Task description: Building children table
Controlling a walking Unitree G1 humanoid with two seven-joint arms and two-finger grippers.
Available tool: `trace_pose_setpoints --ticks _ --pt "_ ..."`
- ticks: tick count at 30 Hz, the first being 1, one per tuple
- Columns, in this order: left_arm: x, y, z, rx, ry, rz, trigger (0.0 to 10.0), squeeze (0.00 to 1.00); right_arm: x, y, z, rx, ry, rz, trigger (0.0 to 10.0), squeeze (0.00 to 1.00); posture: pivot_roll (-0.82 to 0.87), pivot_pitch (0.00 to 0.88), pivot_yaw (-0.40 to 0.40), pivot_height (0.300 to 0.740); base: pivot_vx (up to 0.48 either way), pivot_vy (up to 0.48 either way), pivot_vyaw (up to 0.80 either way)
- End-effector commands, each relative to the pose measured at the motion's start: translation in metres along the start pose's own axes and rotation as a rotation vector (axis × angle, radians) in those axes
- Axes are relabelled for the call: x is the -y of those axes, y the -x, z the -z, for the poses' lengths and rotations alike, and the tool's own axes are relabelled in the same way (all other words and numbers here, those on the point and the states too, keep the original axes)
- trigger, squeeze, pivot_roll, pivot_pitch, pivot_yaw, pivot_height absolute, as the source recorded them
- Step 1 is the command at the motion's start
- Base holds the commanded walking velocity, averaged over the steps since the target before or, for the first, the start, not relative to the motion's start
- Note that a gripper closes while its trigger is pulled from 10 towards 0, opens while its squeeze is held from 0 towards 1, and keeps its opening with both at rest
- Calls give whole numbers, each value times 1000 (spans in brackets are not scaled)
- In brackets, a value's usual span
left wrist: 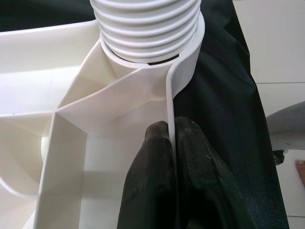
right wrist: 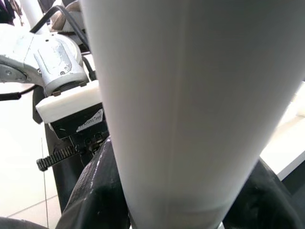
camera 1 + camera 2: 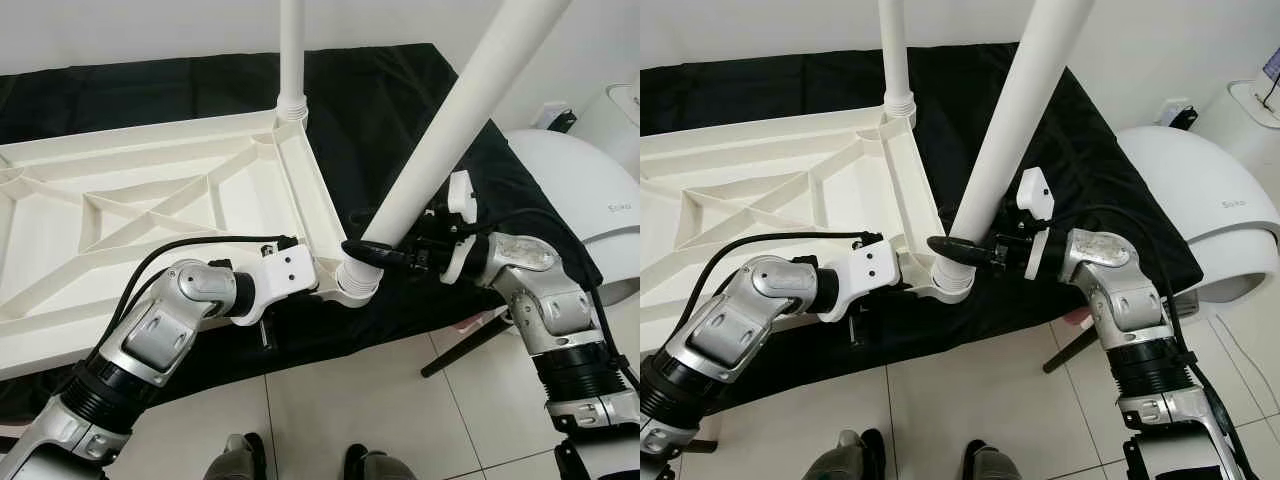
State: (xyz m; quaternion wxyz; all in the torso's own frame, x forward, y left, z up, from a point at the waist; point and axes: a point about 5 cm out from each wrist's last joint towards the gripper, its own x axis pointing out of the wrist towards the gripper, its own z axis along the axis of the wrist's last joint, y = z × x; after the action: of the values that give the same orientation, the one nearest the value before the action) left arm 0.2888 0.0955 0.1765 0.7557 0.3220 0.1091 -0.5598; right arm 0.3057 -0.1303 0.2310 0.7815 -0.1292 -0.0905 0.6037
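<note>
Two grippers working at frame centre: left gripper [image 3: 318, 280] pinching tabletop [image 3: 150, 210] rim, right gripper [image 3: 372, 254] clamping tilted leg [image 3: 440, 150] entering corner socket [image 3: 355, 283]; tilt is risking cross-threading

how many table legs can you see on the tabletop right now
2. One leg stands in the far corner socket; the other leg leans in the near corner socket, held by the right claw. Other corners are out of frame.
</note>
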Motion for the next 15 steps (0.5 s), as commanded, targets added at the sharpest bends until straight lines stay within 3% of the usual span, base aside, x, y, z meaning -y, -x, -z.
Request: trace_pose_setpoints --ticks 1,6,15 --pt "9 -5 20 -80 64 6 10000 0 -4 1 16 -80 -40 -9 10000 0 -11 225 -15 740 0 0 0" --pt "9 -5 20 -80 65 4 10000 0 -3 0 18 -93 -40 -15 10000 0 -10 225 -15 740 0 0 0" --pt "10 -5 20 -77 64 3 10000 0 -7 -17 24 -96 -40 -67 10000 0 -10 220 -17 740 0 0 0"
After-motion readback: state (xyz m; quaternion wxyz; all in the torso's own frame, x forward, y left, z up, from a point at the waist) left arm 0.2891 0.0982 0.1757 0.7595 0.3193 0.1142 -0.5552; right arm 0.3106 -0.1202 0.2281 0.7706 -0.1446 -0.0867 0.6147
